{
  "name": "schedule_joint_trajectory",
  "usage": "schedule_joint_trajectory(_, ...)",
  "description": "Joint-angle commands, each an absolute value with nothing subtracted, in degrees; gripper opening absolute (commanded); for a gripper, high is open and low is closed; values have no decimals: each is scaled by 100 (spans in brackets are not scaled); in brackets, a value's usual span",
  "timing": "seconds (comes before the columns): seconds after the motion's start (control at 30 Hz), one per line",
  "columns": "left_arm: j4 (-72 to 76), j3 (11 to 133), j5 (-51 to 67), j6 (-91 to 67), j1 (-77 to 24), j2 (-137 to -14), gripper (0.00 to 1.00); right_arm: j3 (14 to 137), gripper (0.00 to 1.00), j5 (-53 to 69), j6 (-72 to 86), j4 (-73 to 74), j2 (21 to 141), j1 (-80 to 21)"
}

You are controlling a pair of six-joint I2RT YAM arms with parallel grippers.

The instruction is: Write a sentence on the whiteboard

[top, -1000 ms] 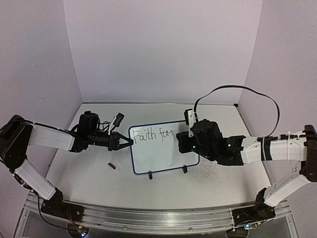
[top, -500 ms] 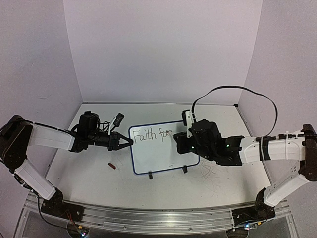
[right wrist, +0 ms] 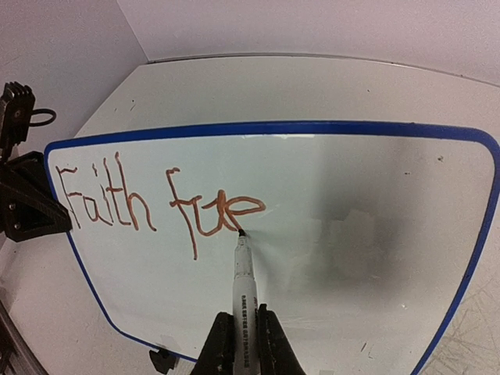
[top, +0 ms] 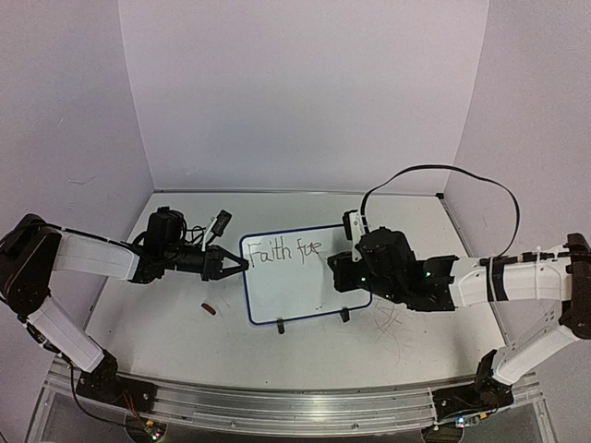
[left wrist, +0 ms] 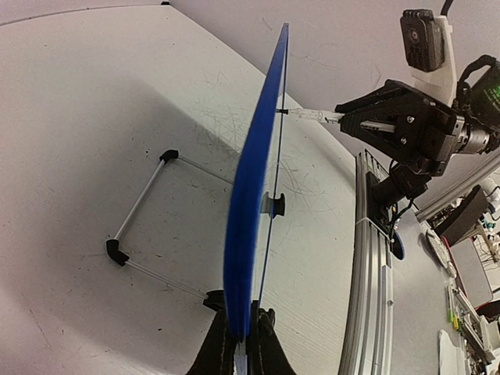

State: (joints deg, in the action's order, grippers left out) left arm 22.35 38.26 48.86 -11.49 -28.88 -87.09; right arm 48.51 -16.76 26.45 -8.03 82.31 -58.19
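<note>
**Sentence partly written: one word done, a second under way**

The right gripper (right wrist: 242, 319) is being kept narrowly closed on the barrel of a marker (right wrist: 241, 277), whose tip is being pressed against the whiteboard (right wrist: 367, 203) at the foot of the last letter drawn. Just above and left of that tip, the sentence (right wrist: 181, 205) is being shown as "Faith" followed by "fue", in thin reddish-brown strokes along the upper left of the board. The space to the right of the tip and the whole lower half are being left bare.

The left gripper (left wrist: 241, 326) is being held clamped on the board's blue rim at its left edge, so the board is being steadied upright on its small black feet on the tabletop (top: 166, 341), between the two arms.

By these views, the writing is being judged well short of finished: the second word is looking incomplete, no closing stop is being seen, and the rest is being left to be written.
</note>
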Motion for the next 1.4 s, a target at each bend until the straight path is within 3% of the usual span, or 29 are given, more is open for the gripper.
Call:
schedule_joint_trajectory(0.0, 2013, 4007, 4788, -886, -2962, -8800, 0, 4785, 0, -2070, 2709, -545, 8011, -5791)
schedule_joint_trajectory(0.23, 2004, 4019, 4784, -894, -2964, -8796, 0, 4625, 0, -1719, 2389, -1201, 7482, -5749)
schedule_joint_trajectory(1.37, 1960, 3993, 4729, -835, -2980, -8777, 0, 5006, 0, -1830, 2352, -982, 8086, -5525)
